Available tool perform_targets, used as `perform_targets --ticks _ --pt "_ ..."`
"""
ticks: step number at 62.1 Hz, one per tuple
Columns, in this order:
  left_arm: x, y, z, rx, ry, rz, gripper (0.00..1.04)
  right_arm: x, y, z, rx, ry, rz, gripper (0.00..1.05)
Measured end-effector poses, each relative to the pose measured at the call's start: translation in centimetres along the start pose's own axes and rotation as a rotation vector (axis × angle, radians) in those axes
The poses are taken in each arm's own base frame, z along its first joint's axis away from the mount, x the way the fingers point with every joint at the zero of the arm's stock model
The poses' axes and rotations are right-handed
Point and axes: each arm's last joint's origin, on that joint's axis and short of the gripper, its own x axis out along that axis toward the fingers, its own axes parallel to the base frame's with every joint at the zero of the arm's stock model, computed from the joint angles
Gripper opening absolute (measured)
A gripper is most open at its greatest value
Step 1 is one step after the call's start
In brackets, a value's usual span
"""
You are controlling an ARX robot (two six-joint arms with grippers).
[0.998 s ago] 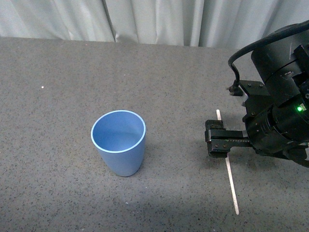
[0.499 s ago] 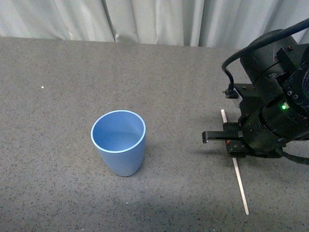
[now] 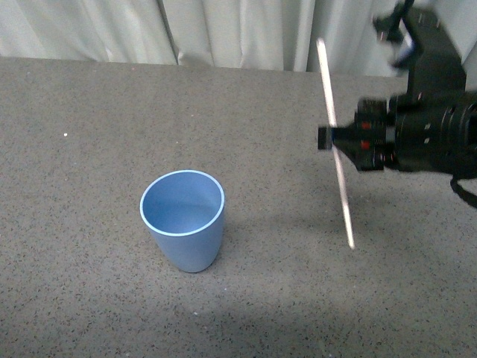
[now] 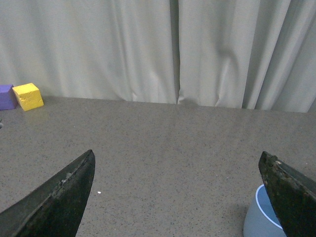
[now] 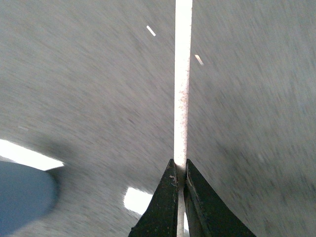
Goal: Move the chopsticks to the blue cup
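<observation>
The blue cup (image 3: 183, 219) stands upright and empty on the grey table, left of centre in the front view. Its rim also shows at the edge of the left wrist view (image 4: 264, 217). My right gripper (image 3: 328, 137) is shut on the chopstick (image 3: 339, 179), one pale stick held near its middle, lifted off the table and slanted, well right of the cup. In the right wrist view the stick (image 5: 181, 79) runs out from between the closed fingertips (image 5: 178, 170). My left gripper (image 4: 177, 192) is open and empty, above the table beside the cup.
A yellow block (image 4: 28, 96) and a purple block (image 4: 7, 96) sit at the table's far edge by the pale curtain (image 3: 223, 30). The right arm's black body (image 3: 432, 127) fills the right side of the front view.
My right gripper has lifted the chopstick off the table, raised it high and turned it from lying flat to a slant. The cup has not moved.
</observation>
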Motion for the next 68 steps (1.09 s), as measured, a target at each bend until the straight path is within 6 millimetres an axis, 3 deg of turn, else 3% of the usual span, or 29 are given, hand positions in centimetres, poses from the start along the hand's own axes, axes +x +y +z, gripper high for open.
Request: perform_targets --ticks 8,13,32,49,57,64,68 --pt "0.0 0.0 0.0 0.000 0.000 0.000 0.98 -1.0 3.0 2.4 -0.118 -0.205 0.235 0.01" --pt "0.0 0.0 0.0 0.000 0.000 0.000 0.98 -0.8 4.3 2.9 -0.161 -0.232 0.294 0.01" --pt "0.0 0.0 0.0 0.000 0.000 0.000 0.98 3.6 8.3 3.0 -0.203 -0.202 0.440 0.01" --pt "0.0 0.0 0.0 0.000 0.000 0.000 0.98 6.1 8.2 -0.4 -0.212 -0.129 0.392 0.01" --pt "0.0 0.0 0.0 0.000 0.000 0.000 0.98 6.2 8.0 -2.3 -0.214 -0.095 0.383 0.01" --pt "0.0 0.0 0.0 0.000 0.000 0.000 0.98 6.1 8.2 -2.6 -0.217 -0.092 0.388 0.01" --pt "0.0 0.0 0.0 0.000 0.000 0.000 0.98 6.1 8.2 -2.6 -0.223 -0.094 0.389 0.10"
